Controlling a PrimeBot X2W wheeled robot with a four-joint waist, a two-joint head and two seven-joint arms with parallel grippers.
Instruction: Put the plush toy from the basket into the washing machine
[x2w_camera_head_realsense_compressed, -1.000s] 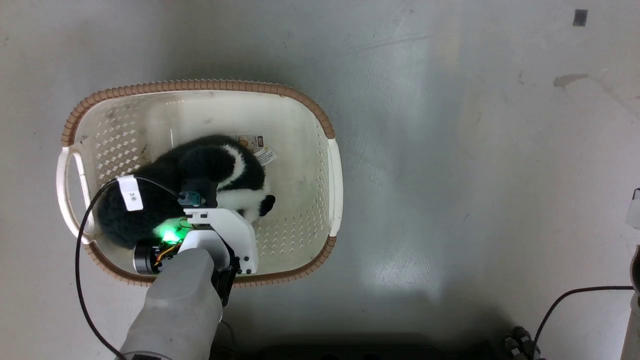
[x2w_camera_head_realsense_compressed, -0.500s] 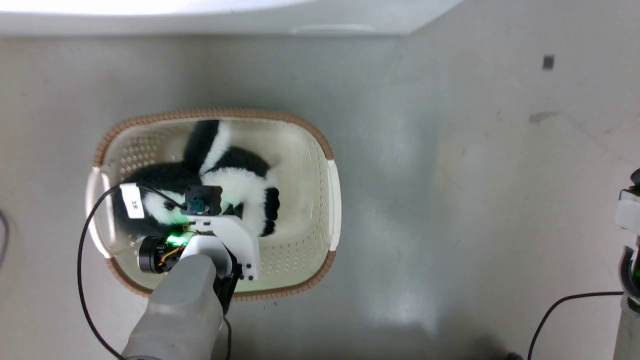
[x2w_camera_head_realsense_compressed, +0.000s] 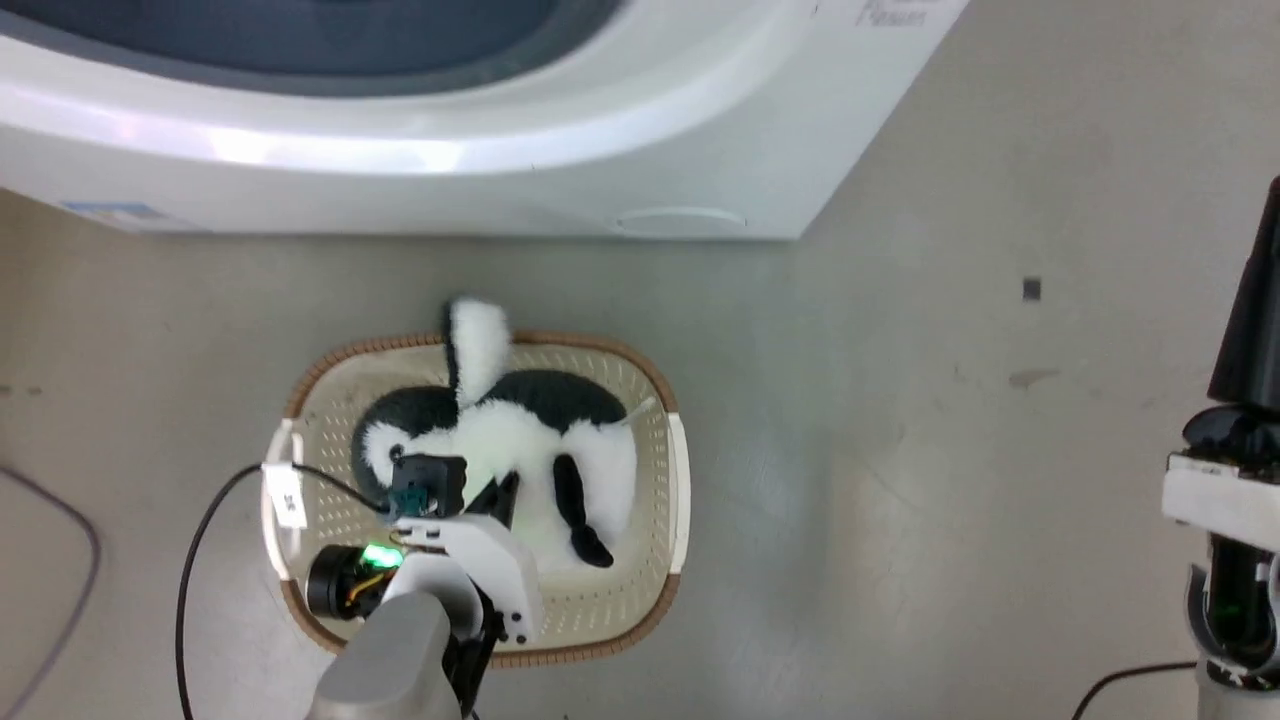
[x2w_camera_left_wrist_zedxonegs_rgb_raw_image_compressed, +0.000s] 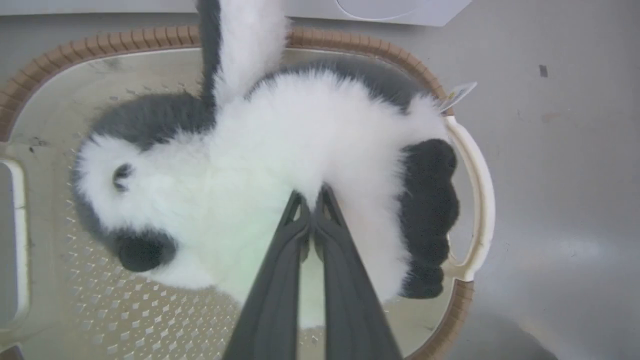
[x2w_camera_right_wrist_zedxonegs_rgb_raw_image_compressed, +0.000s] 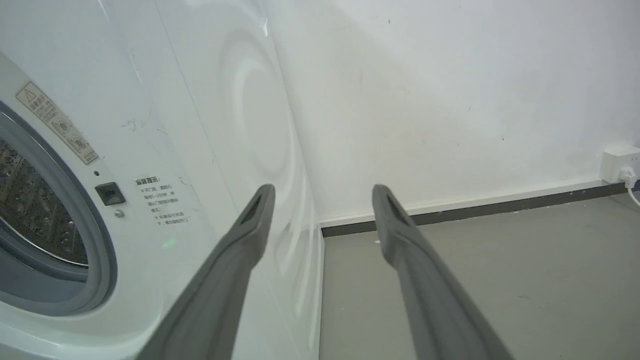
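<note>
white fur pinched, perhaps thinly, by left gripper (x2w_camera_left_wrist_zedxonegs_rgb_raw_image_compressed: 312, 192); lift plush toy (x2w_camera_left_wrist_zedxonegs_rgb_raw_image_compressed: 260, 150) slowly above the basket (x2w_camera_left_wrist_zedxonegs_rgb_raw_image_compressed: 380, 47); right gripper (x2w_camera_right_wrist_zedxonegs_rgb_raw_image_compressed: 322, 192) spread.

One toy (x2w_camera_head_realsense_compressed: 500, 440), one basket (x2w_camera_head_realsense_compressed: 681, 480), apparently one washer (x2w_camera_head_realsense_compressed: 500, 150)

Below you lies a smooth grey floor (x2w_camera_head_realsense_compressed: 900, 520), scuffed and softly glossy, with a small dark square mark (x2w_camera_head_realsense_compressed: 1032, 289) and a faint stain (x2w_camera_head_realsense_compressed: 1030, 378) near it. Your right wrist view gives you a plain white wall (x2w_camera_right_wrist_zedxonegs_rgb_raw_image_compressed: 450, 100), a dark skirting strip (x2w_camera_right_wrist_zedxonegs_rgb_raw_image_compressed: 475, 212) along its foot, and a white socket box (x2w_camera_right_wrist_zedxonegs_rgb_raw_image_compressed: 615, 162) just above that strip.
</note>
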